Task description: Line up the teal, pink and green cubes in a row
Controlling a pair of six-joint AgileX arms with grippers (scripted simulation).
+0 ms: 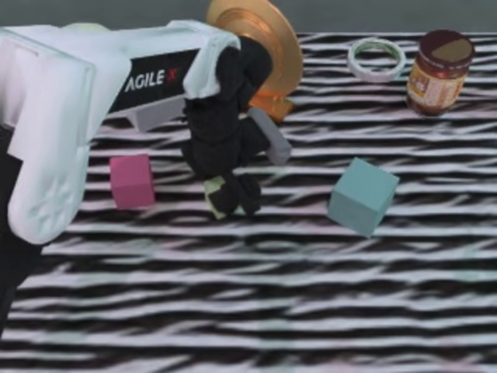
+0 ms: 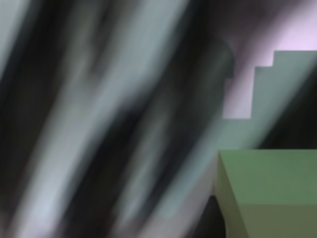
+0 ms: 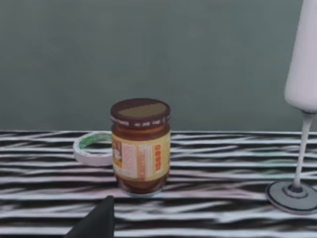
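Note:
The small pale green cube (image 1: 215, 189) sits on the striped cloth between the pink and teal cubes, mostly hidden under my left gripper (image 1: 233, 194), which is shut on it. In the left wrist view the green cube (image 2: 270, 191) fills the near corner, close to the camera. To its left the magenta-pink cube (image 1: 132, 180) rests free on the table. The larger teal cube (image 1: 363, 196) stands turned at an angle to the right. My right arm is outside the top view; only a dark tip of my right gripper (image 3: 99, 222) shows in its wrist view.
A grey-lavender block (image 1: 272, 138) lies just behind my left gripper, half hidden by the arm. A gold disc (image 1: 260, 35), a tape roll (image 1: 376, 59) and a brown jar (image 1: 439, 71) stand at the back. A white stemmed object (image 3: 299, 148) is beside the jar (image 3: 141, 146).

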